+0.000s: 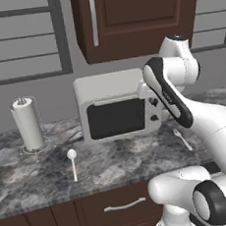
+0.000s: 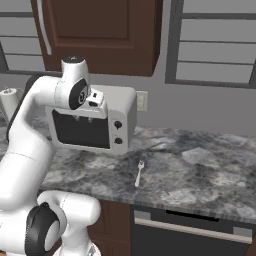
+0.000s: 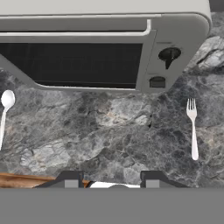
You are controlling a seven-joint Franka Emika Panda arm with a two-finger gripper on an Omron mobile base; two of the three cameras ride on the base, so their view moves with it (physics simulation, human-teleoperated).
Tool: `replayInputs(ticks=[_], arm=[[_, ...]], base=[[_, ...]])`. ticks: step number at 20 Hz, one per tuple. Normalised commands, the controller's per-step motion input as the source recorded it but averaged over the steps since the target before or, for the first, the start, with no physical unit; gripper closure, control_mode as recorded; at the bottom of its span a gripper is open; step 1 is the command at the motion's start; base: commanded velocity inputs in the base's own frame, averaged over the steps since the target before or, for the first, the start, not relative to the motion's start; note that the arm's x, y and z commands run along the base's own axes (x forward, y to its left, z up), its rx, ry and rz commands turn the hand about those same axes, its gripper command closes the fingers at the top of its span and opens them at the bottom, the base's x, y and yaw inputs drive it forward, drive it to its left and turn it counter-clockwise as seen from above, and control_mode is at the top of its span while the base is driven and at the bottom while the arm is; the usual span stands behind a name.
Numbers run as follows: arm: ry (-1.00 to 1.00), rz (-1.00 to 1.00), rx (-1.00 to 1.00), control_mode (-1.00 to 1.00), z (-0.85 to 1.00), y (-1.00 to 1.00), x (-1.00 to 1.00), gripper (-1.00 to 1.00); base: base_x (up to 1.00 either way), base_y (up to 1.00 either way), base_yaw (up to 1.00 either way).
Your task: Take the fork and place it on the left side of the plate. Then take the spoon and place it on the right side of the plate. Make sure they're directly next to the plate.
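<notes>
Setting: kitchen, grey marbled counter [image 3: 109,131], microwave [image 3: 105,48] at the back, dark cabinets above and below.

Item 1, spoon [image 3: 6,109]: far to the left of my hand, at the edge of the hand view, bowl toward the microwave, handle running back toward me. Lying free on the counter.

Item 2, my gripper [image 3: 112,178]: raised above the counter in front of the microwave, looking down. Fingers stand apart with nothing between them. Whether fully spread, I cannot tell.

Item 3, plate [image 3: 114,185]: none in sight on the counter; just under my fingertips, past the near counter edge, only brown cabinet and a sliver of my own white body visible.

Item 4, fork [image 3: 193,130]: well off to the right of my hand, tines toward the microwave, handle toward me. Untouched.

Step in hand, as I judge it: the first, fetching the fork; nothing placed yet. Next move calls for swinging right, coming down over the thin handle, jaws across it, then closing.
</notes>
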Motion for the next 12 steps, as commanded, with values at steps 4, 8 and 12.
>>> replayInputs(ticks=[4,8,12], arm=[[0.0,0.0,0.0,-1.0,-0.02,-0.01,-0.14,-1.0],[-0.06,-0.06,0.01,-1.0,-0.08,-0.36,-0.37,-1.0],[0.0,-0.02,0.0,-1.0,-0.19,-0.44,-0.17,-1.0]], base=[[0.0,0.0,0.0],[0.0,0.0,0.0],[0.0,0.0,0.0]])
